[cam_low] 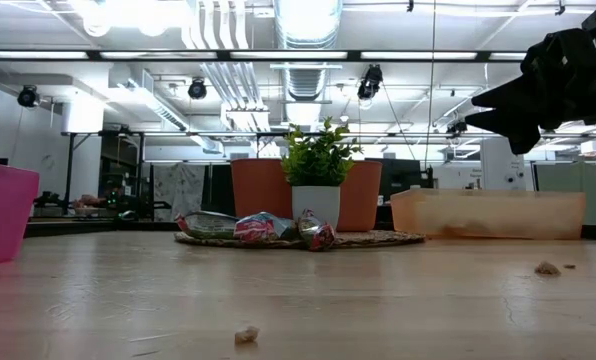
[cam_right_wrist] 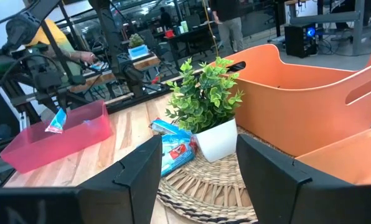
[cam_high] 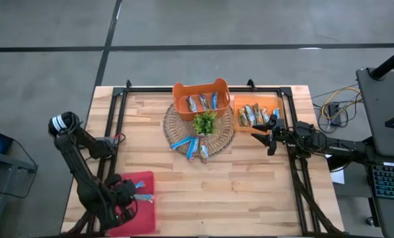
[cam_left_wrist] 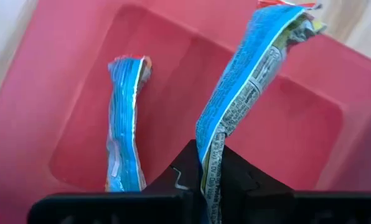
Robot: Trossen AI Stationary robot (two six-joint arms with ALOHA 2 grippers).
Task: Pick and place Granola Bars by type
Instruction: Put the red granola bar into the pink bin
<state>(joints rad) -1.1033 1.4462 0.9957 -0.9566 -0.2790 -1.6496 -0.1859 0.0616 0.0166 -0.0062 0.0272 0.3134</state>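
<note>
Wooden table: light planks in a black frame; crumbs lie on the near boards in the low view.
Woven mat: round, at the table's centre toward twelve o'clock.
Potted plant: small, green and leafy, upright in a white pot on the mat's middle.
Granola Bars on the mat: a few blue-wrapped bars at about six o'clock of the plant, lying close together.
Deep orange bin: at twelve o'clock of the plant, touching the mat's far edge; several bars lie inside.
Shallow orange tray: at three o'clock of the deep bin; bars, some of them brownish-tan, lie side by side in it.
Red bin: near the table's seven o'clock corner; one blue bar lies flat on its floor.
Left gripper: over the red bin, fingers clamped on a second blue-wrapped bar, which stands up from the jaws above the bin's floor.
Right gripper: hangs in the air at the near edge of the shallow tray, at three o'clock of the plant; fingers spread apart, nothing between them.
Background: an open workshop with ceiling ducts beyond the table; a person in a yellow top is in the right wrist view.
</note>
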